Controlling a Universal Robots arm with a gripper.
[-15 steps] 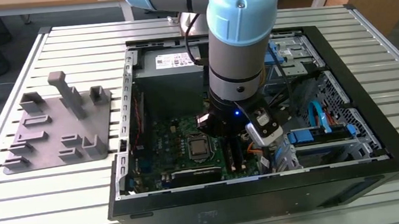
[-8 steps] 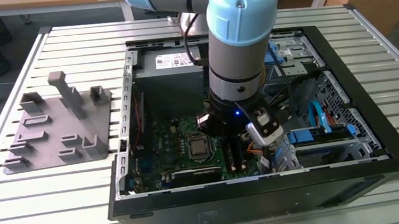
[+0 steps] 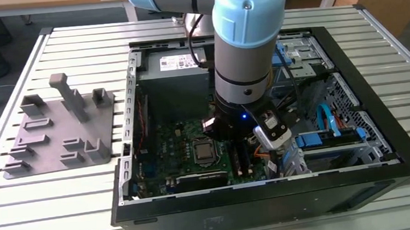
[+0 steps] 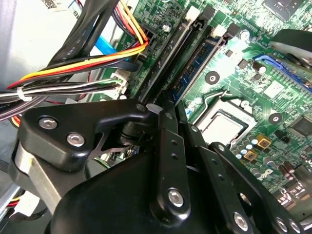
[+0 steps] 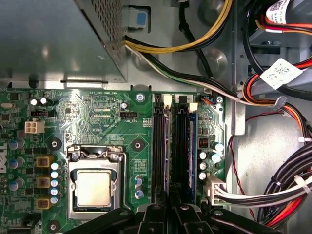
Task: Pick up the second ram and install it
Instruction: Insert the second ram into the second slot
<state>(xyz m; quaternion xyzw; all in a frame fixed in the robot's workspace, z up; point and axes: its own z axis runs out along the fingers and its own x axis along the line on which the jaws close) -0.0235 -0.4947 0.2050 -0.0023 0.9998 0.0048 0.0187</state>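
You have the slatted metal bench (image 3: 53,44) carrying everything, and on it the open black computer case (image 3: 271,208) lies on its side in the exterior view. The arm (image 3: 246,35) comes in from twelve o'clock and drops straight down into the case, its wrist over the middle of the board. At nine o'clock from the case, on the exterior view's left, the grey fixture plate (image 3: 54,149) with its upright posts sits flat on the bench, well apart from the arm. Inside the case, the grey power supply (image 5: 48,39) sits just beside the green motherboard (image 5: 97,112). Bundles of black, red, yellow and white cables (image 5: 282,195) run along the right side of the board in the exterior view. The hand (image 5: 170,209) hangs low over the motherboard, directly above the near end of the memory slots; it is shut, but you cannot tell whether it has hold of anything. The silver processor (image 5: 92,187) sits in its socket beside the slots, on the side away from the cables. Two long black memory slots (image 5: 160,146) run side by side between processor and cables. A blue-green memory stick (image 5: 192,146) stands on edge along the slot nearest the cables, also seen in the second wrist view (image 4: 195,73); you cannot tell whether it is the second ram.
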